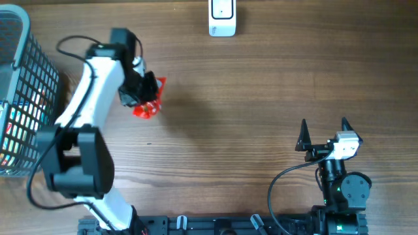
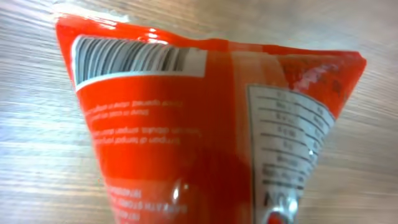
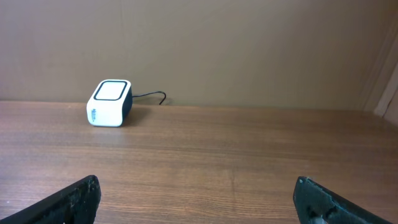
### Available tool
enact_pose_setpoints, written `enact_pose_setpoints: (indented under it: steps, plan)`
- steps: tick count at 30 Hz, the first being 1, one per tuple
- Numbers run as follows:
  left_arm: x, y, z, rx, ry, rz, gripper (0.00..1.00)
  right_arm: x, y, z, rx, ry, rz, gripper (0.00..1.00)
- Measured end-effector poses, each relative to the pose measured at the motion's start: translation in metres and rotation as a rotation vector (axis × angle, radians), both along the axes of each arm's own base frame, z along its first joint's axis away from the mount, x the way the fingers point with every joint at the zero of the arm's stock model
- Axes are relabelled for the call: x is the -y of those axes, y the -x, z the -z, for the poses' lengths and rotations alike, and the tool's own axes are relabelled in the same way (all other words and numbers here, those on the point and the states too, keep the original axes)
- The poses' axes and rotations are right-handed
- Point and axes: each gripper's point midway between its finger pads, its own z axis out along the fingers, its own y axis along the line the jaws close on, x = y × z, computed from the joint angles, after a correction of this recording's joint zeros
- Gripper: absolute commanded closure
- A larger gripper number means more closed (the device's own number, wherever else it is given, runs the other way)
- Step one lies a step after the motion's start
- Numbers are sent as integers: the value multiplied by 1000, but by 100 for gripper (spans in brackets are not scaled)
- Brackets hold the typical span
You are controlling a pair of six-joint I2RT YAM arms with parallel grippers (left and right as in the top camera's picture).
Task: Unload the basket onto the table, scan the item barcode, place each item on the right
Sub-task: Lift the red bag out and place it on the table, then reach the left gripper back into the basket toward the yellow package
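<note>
Left of the rounded white scanner, we find the left gripper clamped on a glossy red film packet, barcode exposed. A wire-mesh basket stands farther left. The right gripper is splayed, well right of the scanner.

A red packet is filling most of the picture. It is looking wide at the top and getting thinner toward the bottom. Its skin is shining, and a small bright spot is glinting low down. A barcode with black lines on a white patch is sitting near the packet's top left corner. Under it, tiny white writing is running in short rows, and it is too blurry to read. On the right side, a white chart with lines is tilting. The brown wooden tabletop is showing behind the packet on both sides. Whether the packet is touching the wood is hard to tell.
</note>
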Motion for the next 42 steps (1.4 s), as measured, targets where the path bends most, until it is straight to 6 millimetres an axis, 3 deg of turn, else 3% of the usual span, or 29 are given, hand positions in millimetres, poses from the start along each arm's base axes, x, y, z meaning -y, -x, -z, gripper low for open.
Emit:
enact_pose_setpoints:
  steps: [2, 7, 9, 11, 16, 18, 21, 23, 25, 28, 32, 36, 42]
  plan:
    - [1, 4, 11, -22, -14, 4, 0, 0, 0, 0, 0, 0, 0, 0]
    - [-13, 8, 12, -42, -73, -16, 0, 0, 0, 0, 0, 0, 0, 0]
    - [-24, 16, 4, -84, -98, -33, 0, 0, 0, 0, 0, 0, 0, 0]
    - [-39, 9, -18, -73, -113, -70, 0, 0, 0, 0, 0, 0, 0, 0]
    - [-76, -24, -112, 113, -122, -176, 0, 0, 0, 0, 1, 0, 0, 0]
    - [-100, -35, -169, 265, -130, -242, 0, 0, 0, 0, 1, 0, 0, 0]
    - [-133, -37, -237, 473, -158, -333, 0, 0, 0, 0, 2, 0, 0, 0]
    - [-155, -33, -268, 574, -178, -391, 0, 0, 0, 0, 1, 0, 0, 0]
    - [-192, -21, -295, 660, -215, -506, 0, 0, 0, 0, 2, 0, 0, 0]
    - [-244, 4, -299, 659, -252, -690, 0, 0, 0, 0, 2, 0, 0, 0]
    - [-325, 46, -276, 569, -305, -948, 0, 0, 0, 0, 2, 0, 0, 0]
    - [-369, 76, -243, 449, -308, -1082, 0, 0, 0, 0, 2, 0, 0, 0]
    - [-404, 86, -185, 275, -309, -1121, 1, 0, 0, 0, 2, 0, 0, 0]
